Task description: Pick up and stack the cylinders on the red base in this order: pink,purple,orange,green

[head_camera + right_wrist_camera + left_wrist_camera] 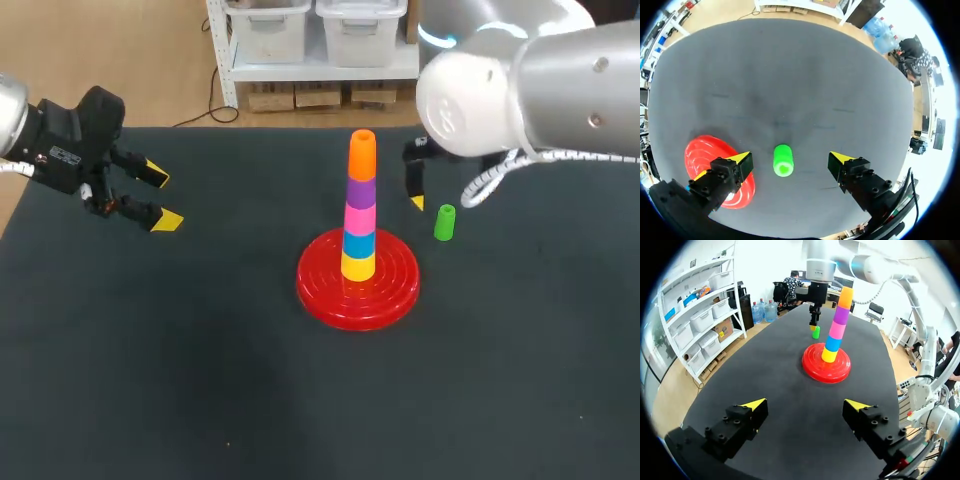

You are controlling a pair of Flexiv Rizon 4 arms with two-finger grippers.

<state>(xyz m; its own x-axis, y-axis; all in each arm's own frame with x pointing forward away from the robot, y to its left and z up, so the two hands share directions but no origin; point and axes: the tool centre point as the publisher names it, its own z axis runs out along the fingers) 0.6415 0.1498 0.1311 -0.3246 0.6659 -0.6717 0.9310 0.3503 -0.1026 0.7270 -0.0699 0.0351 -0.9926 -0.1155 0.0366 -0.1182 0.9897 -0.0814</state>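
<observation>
A red base [358, 285] carries a stack of yellow, blue, pink [360, 218], purple [361, 191] and orange [362, 155] cylinders. The green cylinder [444, 222] stands upright on the black table to the right of the base. My right gripper [790, 160] hangs open above the green cylinder [782, 160], which shows between its yellow fingertips without touching them. The red base [702, 160] lies beside one finger. My left gripper [155, 198] is open and empty at the table's far left; in its wrist view [807, 407] the stack [836, 330] stands well ahead.
The black table [200, 380] spreads around the base. My right arm's large white body [520, 90] hangs over the table's far right corner.
</observation>
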